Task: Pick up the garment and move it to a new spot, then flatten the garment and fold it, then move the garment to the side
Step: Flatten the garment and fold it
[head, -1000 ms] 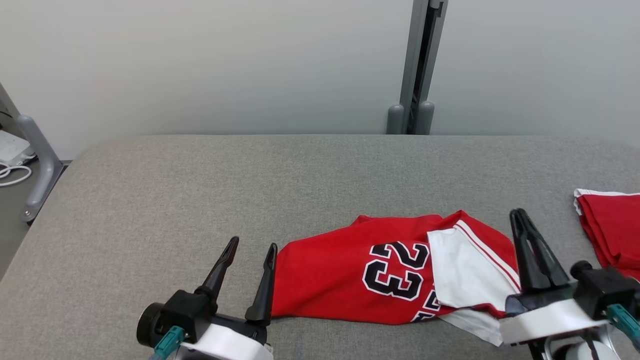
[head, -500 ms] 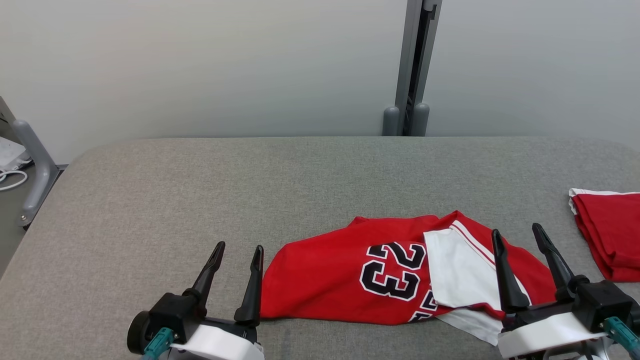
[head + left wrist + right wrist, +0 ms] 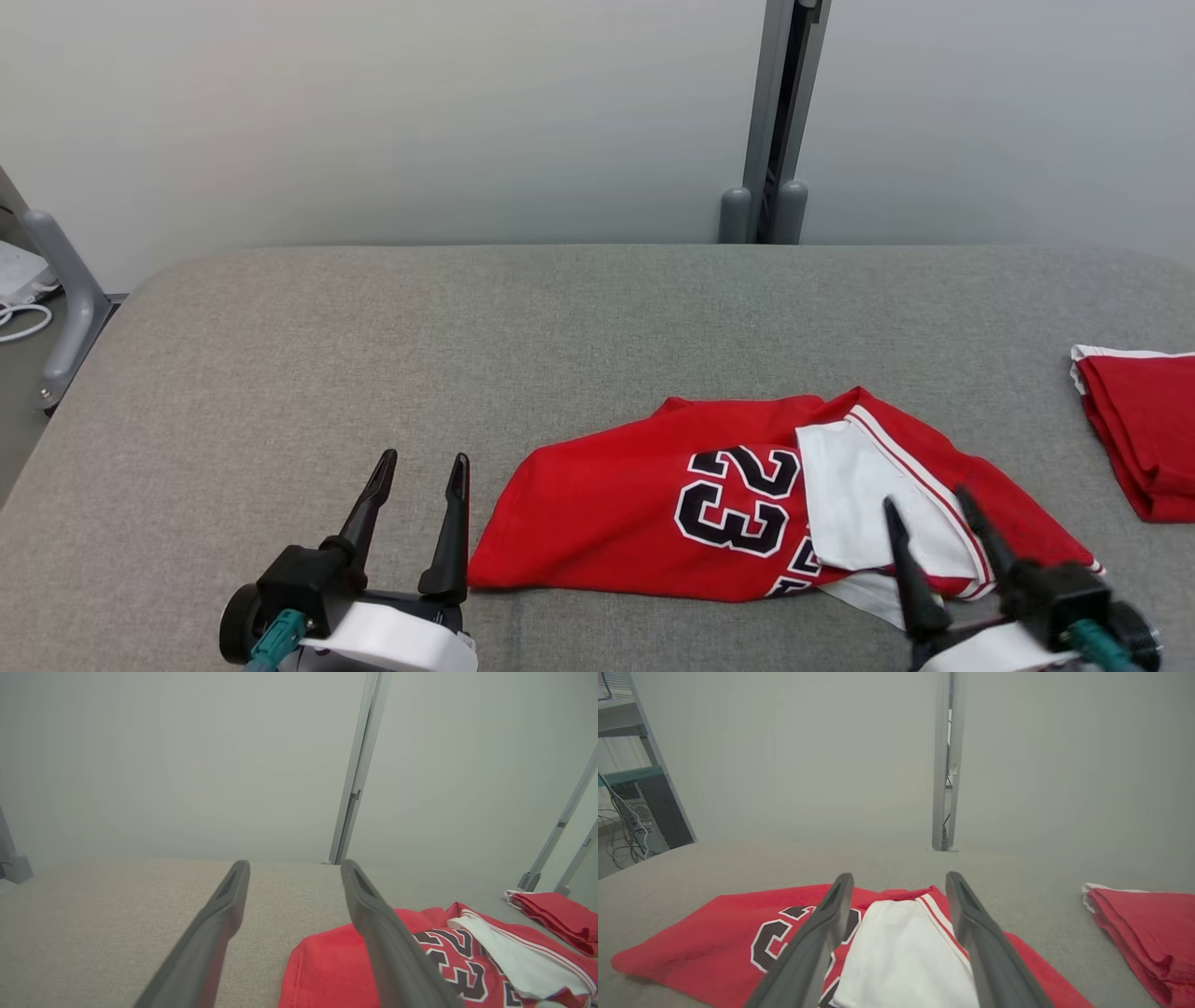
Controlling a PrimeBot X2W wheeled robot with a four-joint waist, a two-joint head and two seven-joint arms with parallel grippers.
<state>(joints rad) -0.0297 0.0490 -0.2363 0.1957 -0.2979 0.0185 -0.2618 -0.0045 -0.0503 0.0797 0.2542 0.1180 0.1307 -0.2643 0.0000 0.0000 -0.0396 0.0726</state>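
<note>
Counter (image 3: 373, 336): grey fabric top.
Jersey (image 3: 616, 504): red, number 23, white panel turned over; lies crumpled near the front edge, right of the middle.
Left tool (image 3: 423, 459): fingers apart, empty, just beside the jersey's left end.
Right tool (image 3: 925, 499): fingers apart, empty, over the jersey's white part.
Folded red cloth (image 3: 1139, 429): at the right edge, well apart from the jersey.

Folded red cloth (image 3: 1141, 425) right of jersey (image 3: 607, 504): cut off by frame edge. Right gripper (image 3: 924, 500) over jersey's near-right corner: blurred, base cropped.

left fingers (image 3: 449, 532) spread, right fingers (image 3: 907, 569) spread
</note>
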